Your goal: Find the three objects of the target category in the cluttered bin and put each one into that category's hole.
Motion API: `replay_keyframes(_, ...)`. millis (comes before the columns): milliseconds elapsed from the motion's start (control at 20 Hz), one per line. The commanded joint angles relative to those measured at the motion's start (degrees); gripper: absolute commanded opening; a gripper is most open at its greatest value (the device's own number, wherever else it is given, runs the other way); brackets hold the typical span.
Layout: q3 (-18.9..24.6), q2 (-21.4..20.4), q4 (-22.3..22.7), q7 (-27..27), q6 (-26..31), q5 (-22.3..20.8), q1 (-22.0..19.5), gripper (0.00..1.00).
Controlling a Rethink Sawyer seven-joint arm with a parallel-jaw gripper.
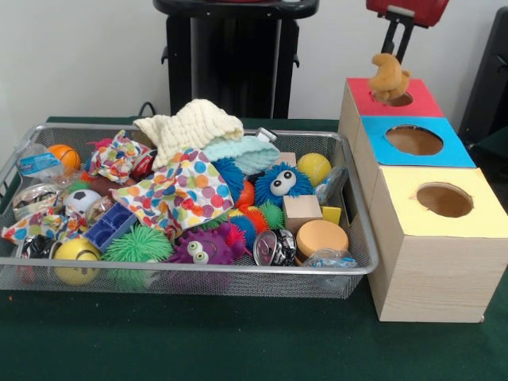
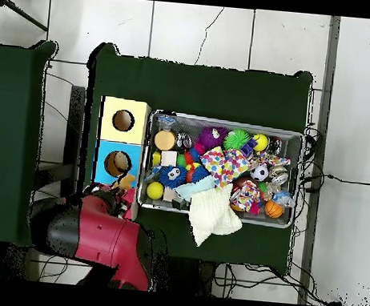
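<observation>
- The gripper [image 1: 394, 49] hangs directly above the red-topped section of the wooden box [image 1: 432, 262], at the far end of the row of 3 sections.
- Its 2 dark fingers [image 1: 390, 36] are closed onto the top of a tan plush toy [image 1: 388, 78]; the gap between them is narrow.
- The plush toy hangs with its lower part at the rim of the red hole [image 1: 399, 100], partly covering it. Whether it touches the rim cannot be determined.
- The blue hole [image 1: 413, 140] in the middle section and the yellow hole [image 1: 444, 200] in the nearest section both show dark, open interiors.
- The wire mesh bin [image 1: 198, 279] stands just beside the wooden box on the green table cover [image 1: 238, 341].
- Bin contents include:
  - a cream knitted cloth [image 1: 190, 125] draped over the far rim,
  - a polka-dot cloth [image 1: 178, 193] at the centre,
  - a blue fuzzy toy with eyes [image 1: 282, 182],
  - a purple fuzzy toy with eyes [image 1: 200, 248],
  - a green spiky ball [image 1: 136, 245],
  - a yellow ball [image 1: 314, 168],
  - a wooden cube [image 1: 302, 212],
  - an orange round sponge [image 1: 321, 236].
- In the overhead view the red arm [image 2: 104, 237] reaches toward the box end; the red section is hidden beneath it.
</observation>
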Motion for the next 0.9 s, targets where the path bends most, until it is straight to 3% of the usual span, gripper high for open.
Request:
replay_keyframes(50,0.49,3.45,-3.42,17.78,2.37,3.64,0.67,0.00)
replay_keyframes(450,0.07,3.12,-0.97,17.95,-0.44,5.26,1.16,0.00)
replay_keyframes(900,4.85,3.07,3.89,12.75,-9.26,5.21,-5.59,0.00)
